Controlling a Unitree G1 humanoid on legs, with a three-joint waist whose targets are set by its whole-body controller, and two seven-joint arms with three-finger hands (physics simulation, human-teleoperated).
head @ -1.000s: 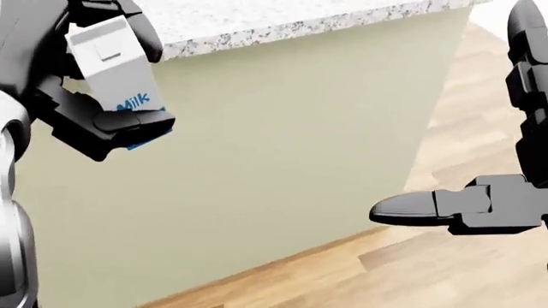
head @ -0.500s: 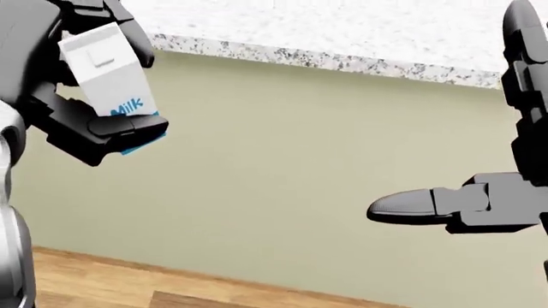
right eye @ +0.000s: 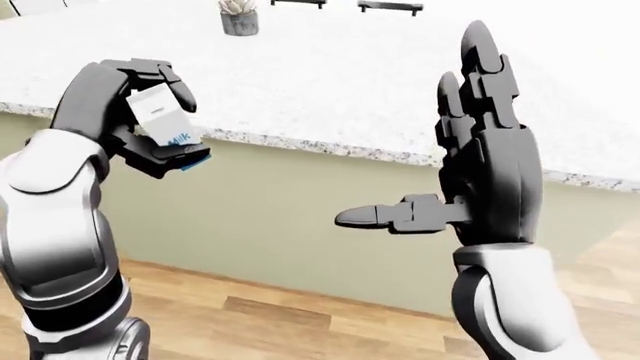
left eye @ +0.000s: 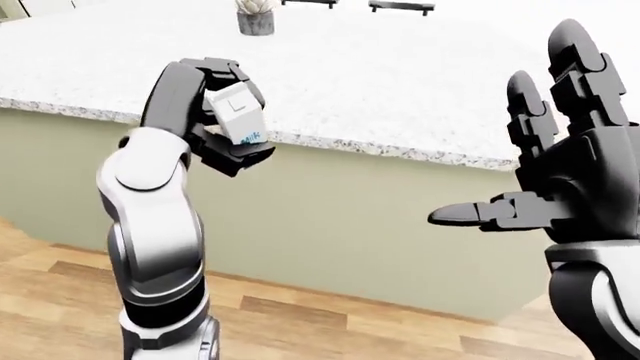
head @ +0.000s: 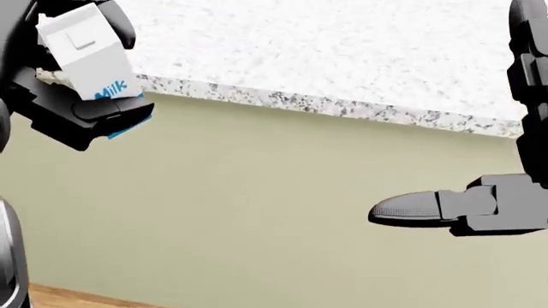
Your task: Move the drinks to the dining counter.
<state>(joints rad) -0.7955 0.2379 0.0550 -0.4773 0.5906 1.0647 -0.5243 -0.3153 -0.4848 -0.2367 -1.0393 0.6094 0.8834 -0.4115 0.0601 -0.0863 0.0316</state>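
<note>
Gripping a small white milk carton with blue "Milk" lettering (head: 92,61), your robot's black three-fingered left hand (right eye: 140,112) holds it raised at the left of every view, fingers wrapped round the carton's top and underside. The carton tilts slightly and hangs in the air level with the near edge of the white-and-grey speckled granite dining counter (left eye: 400,82), not resting on it. You see the counter's pale olive-green side panel (head: 274,212) filling most of the head view beneath the stone edge. Your robot's black right hand (right eye: 470,180) stands open and empty at the right, two fingers pointing up and the thumb (head: 411,208) jutting out level toward the left, well apart from the carton. Far across the countertop, near the top of the eye views, a small grey pot with a pale plant (left eye: 255,16) sits on the stone. Light wooden plank flooring (right eye: 270,315) shows below the panel.
</note>
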